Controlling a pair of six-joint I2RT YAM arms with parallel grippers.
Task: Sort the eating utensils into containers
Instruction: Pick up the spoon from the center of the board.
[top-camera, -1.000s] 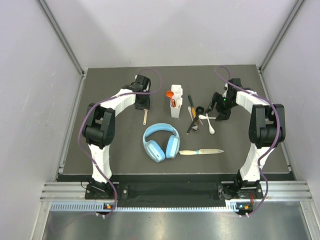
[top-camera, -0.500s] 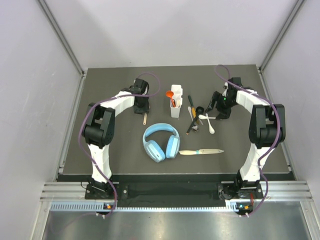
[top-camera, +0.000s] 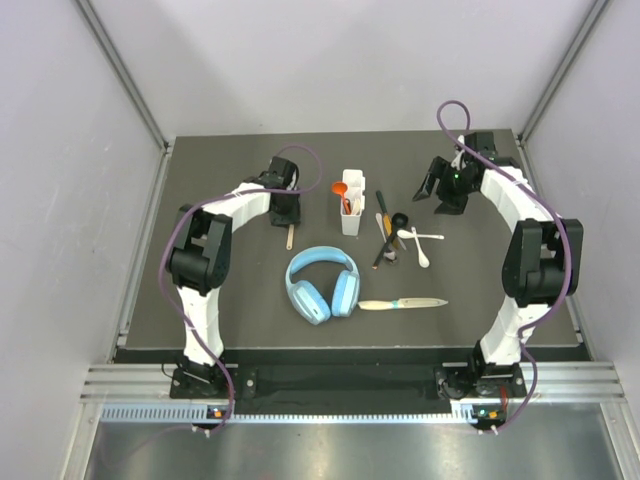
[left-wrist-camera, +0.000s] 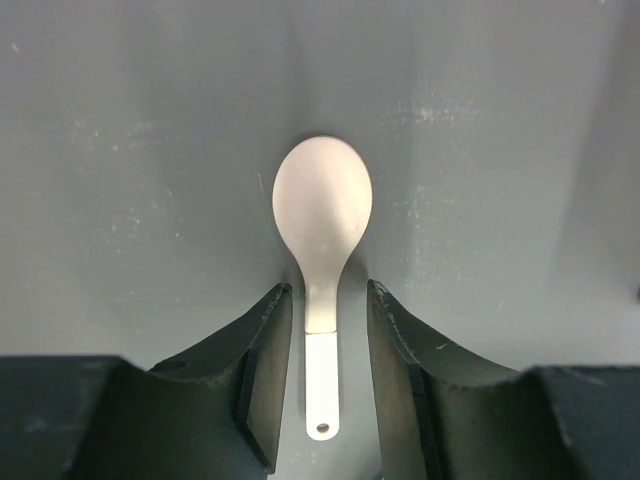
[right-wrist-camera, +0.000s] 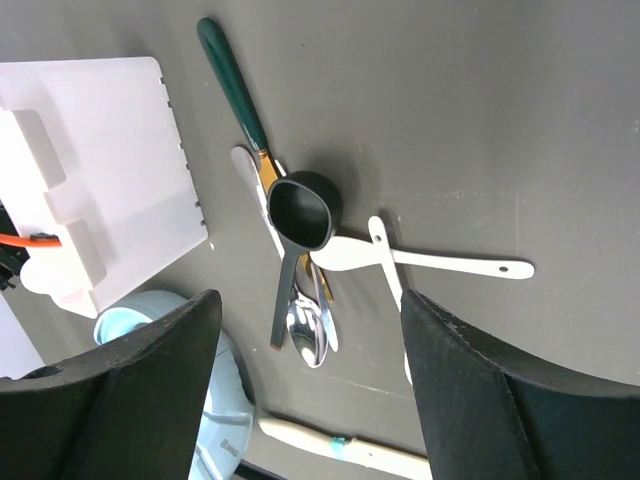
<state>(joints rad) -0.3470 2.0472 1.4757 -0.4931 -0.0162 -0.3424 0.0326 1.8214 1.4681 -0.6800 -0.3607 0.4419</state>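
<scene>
- Cutlery lies mostly in a loose pile on the dark table, just right of the white caddy.
- In that pile a black scoop rests across a green-handled utensil and a metal spoon. Two crossed white spoons lie touching its right side.
- An orange-red spoon stands in the caddy's near end.
- One white spoon lies alone, flat on the table, left of the caddy.
- The left gripper is down over this spoon, its jaws partly apart. They straddle the handle with a gap on each side and do not clamp it.
- The right gripper hangs above the table on the far side of the pile, spread wide and holding nothing.
- Light-blue headphones lie near the middle, with a pale knife just to their right.
</scene>
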